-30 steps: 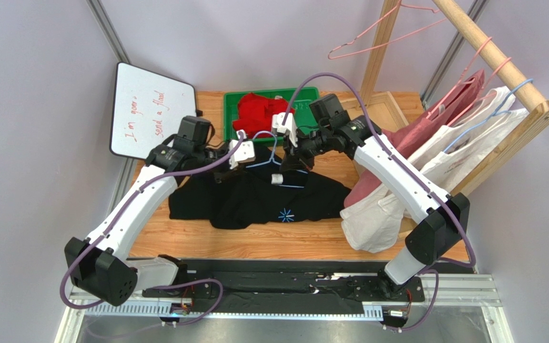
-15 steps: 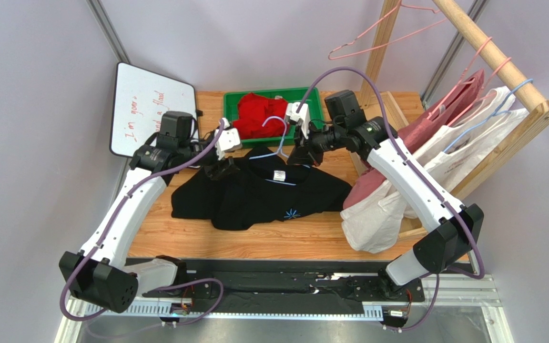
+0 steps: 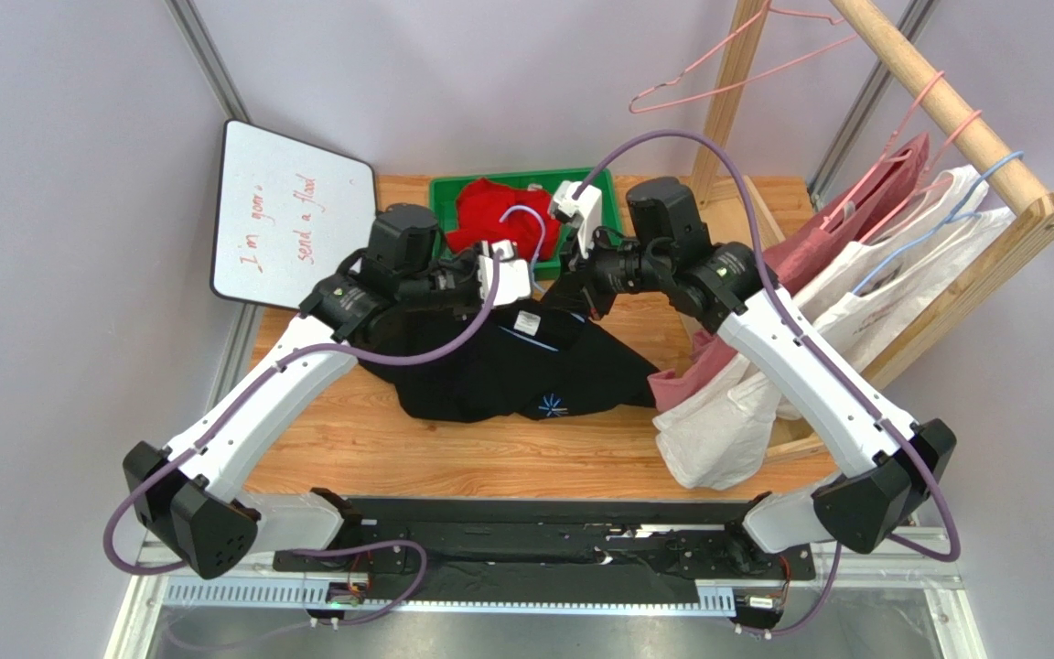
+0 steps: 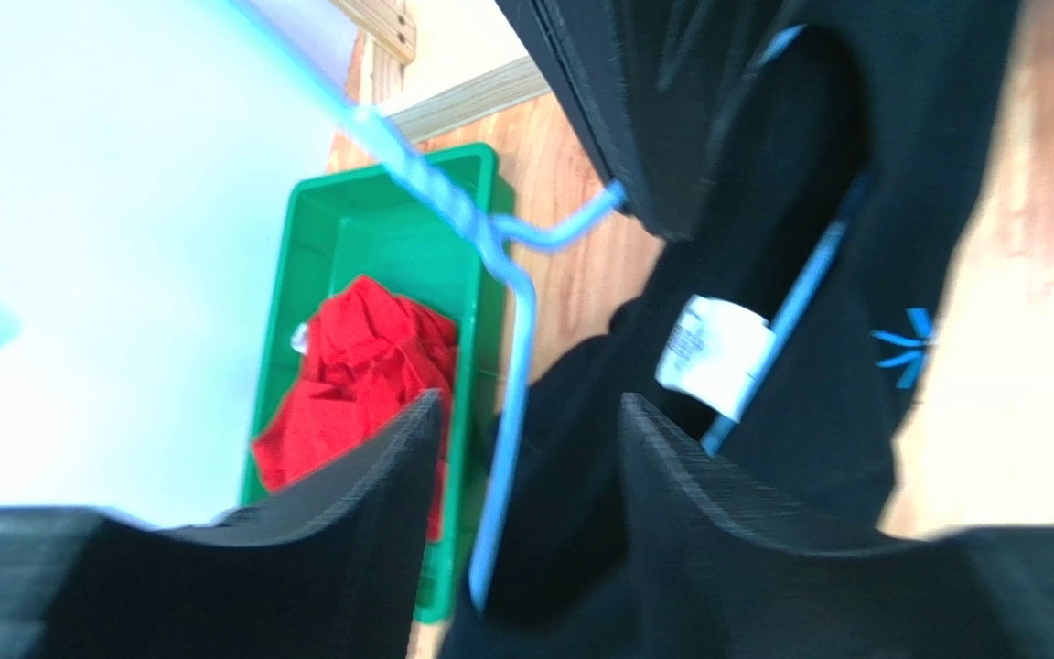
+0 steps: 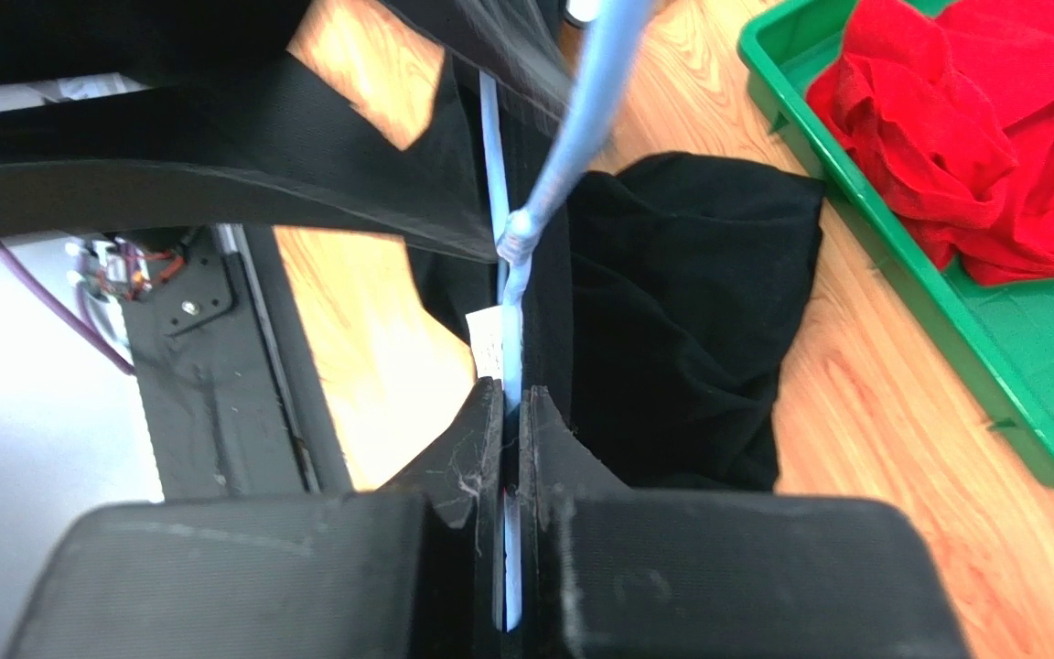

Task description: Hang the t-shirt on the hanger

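1. The right gripper (image 5: 512, 405) has its fingers pinched shut on the light-blue wire of the hanger (image 5: 585, 131), just below its twisted neck.
2. The left gripper (image 4: 526, 412) has its fingers parted. The hanger wire and black cloth lie in the gap, and one finger is clear of the wire.
3. The black t-shirt (image 3: 533, 371) is bunched at mid-worktop (image 3: 354, 446), its collar raised between the two grippers. The white neck tag (image 4: 714, 360) is showing.
4. The hanger's hook reaches toward the green tray (image 5: 1041, 371), which holds the red garment (image 5: 986, 124).
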Tool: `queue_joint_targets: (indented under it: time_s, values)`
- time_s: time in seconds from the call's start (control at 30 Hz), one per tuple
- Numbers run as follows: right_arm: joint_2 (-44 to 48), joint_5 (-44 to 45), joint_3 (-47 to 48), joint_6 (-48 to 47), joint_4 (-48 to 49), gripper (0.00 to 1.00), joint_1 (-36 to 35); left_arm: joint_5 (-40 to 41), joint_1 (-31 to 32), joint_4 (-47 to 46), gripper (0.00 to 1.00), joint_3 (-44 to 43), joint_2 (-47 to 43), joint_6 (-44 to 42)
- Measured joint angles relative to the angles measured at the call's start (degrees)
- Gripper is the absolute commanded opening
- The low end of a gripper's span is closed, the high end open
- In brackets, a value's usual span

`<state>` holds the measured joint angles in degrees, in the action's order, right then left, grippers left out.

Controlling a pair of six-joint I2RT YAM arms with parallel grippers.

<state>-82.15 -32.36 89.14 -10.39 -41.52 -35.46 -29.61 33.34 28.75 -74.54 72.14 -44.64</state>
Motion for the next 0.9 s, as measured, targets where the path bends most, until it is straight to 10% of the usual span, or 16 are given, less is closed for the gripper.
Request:
queue_joint_targets:
  time_s: [0.1, 0.17, 0.2, 0.33, 0.63, 0.9]
  values:
    - [2.3, 1.2, -2.6, 1.2, 1.1, 0.01, -1.3, 1.4, 1.4, -0.9, 0.0, 0.0, 2.1, -1.9]
    - [3.5, 2.8, -4.1, 2.0, 1.8, 0.25, -1.6, 1.8, 2.1, 0.1, 0.0, 0.1, 2.7, -3.7]
    - [3.7, 2.8, -4.3, 2.5, 1.6, 0.55, -1.4, 1.8, 2.3, -0.1, 0.0, 0.2, 2.8, -4.1]
    - [4.0, -1.6, -4.3, 4.1, 0.2, 0.84, -0.2, 1.0, 1.4, -2.2, 0.0, 2.8, 1.4, -6.0]
    - [5.5, -19.4, -4.5, 1.4, -14.0, 0.72, 8.7, -9.2, -4.5, -3.0, 0.0, 5.4, -2.5, -8.2]
    - [6.9, -27.5, -8.7, 2.9, -16.0, 0.17, 8.1, -14.0, -4.4, -4.7, 0.0, 5.4, -2.7, -7.9]
